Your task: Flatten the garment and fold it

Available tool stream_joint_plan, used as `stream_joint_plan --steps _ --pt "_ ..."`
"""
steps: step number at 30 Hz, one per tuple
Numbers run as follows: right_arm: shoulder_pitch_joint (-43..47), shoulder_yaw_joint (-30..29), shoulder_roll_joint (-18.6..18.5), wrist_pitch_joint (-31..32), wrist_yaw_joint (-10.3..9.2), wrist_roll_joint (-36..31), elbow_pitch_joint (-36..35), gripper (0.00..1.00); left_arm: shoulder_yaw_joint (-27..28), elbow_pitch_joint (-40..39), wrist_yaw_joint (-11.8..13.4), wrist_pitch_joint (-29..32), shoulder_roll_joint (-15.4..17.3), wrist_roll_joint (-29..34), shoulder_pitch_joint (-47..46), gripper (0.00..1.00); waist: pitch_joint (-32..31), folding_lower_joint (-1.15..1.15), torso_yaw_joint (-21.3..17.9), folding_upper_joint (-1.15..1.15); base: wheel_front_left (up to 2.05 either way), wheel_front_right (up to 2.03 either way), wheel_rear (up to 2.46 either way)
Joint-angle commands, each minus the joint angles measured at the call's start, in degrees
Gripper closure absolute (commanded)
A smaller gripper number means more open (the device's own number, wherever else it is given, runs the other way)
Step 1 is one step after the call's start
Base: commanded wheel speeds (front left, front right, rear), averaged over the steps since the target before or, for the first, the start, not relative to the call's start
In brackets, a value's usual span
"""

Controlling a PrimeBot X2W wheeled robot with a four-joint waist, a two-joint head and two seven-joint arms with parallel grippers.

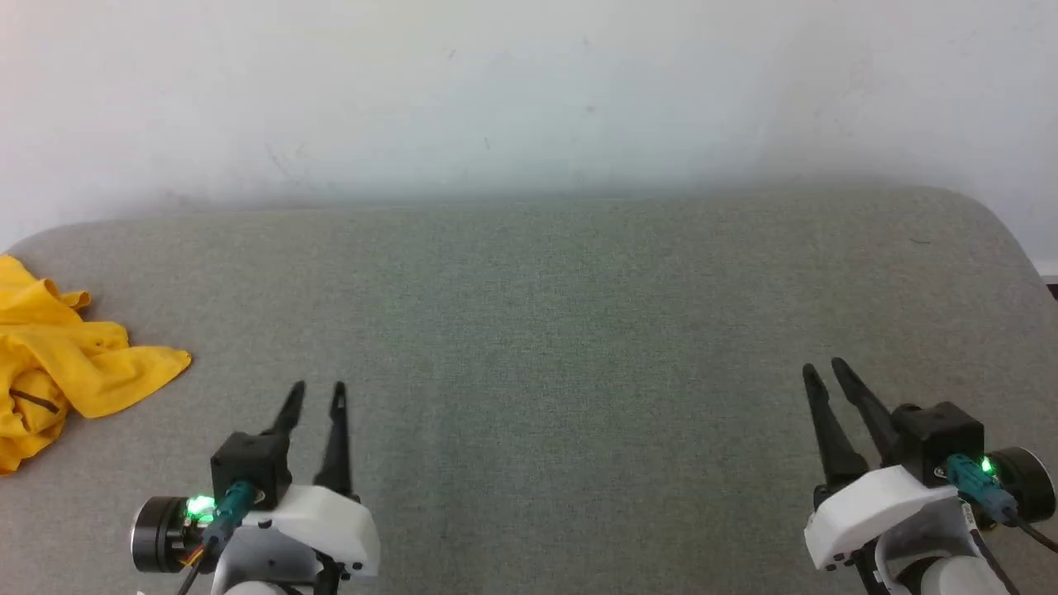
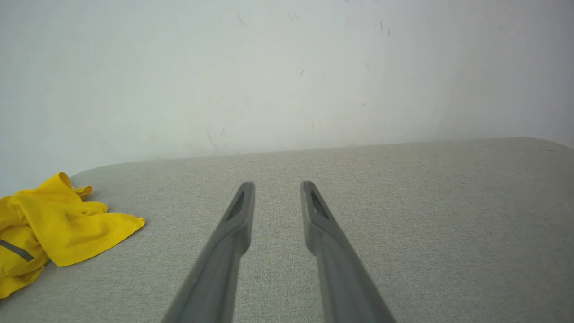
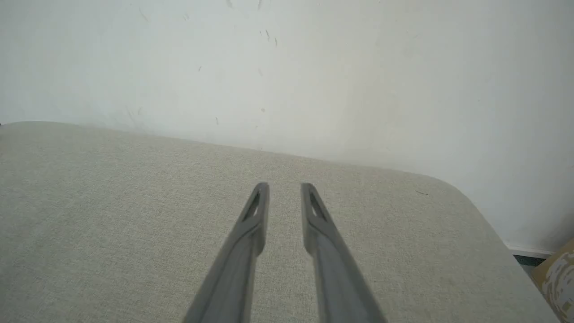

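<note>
The garment (image 1: 58, 355) is a bright yellow crumpled heap at the far left edge of the grey padded surface; the left wrist view has the garment (image 2: 58, 229) at its lower left, bunched with a dark stripe showing. My left gripper (image 1: 316, 388) hovers well above the surface at the lower left, to the right of the garment and apart from it, its fingers slightly parted with nothing between them (image 2: 277, 186). My right gripper (image 1: 824, 368) stands at the lower right, far from the garment, also slightly parted and empty (image 3: 284, 186).
The grey fabric surface (image 1: 537, 314) spans the whole width and ends at a white wall (image 1: 529, 91) behind. Its right rear corner is rounded (image 3: 453, 188). A cardboard-coloured object (image 3: 558, 278) sits beyond the right edge, lower down.
</note>
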Motion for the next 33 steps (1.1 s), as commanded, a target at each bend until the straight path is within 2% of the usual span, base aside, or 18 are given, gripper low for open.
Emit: stream_joint_plan --steps 1,33 --pt "0.0 0.0 0.0 0.0 0.0 0.0 0.0 0.0 0.0 0.0 0.0 0.0 0.0 0.0 0.0 0.0 0.0 0.0 0.0 0.0 0.0 0.0 0.0" --pt "1.5 -3.6 0.0 -3.6 -0.01 3.3 0.8 0.0 0.0 -1.3 1.0 -3.6 0.0 -0.6 1.9 0.0 0.1 0.0 0.8 0.0 0.0 0.0 0.0"
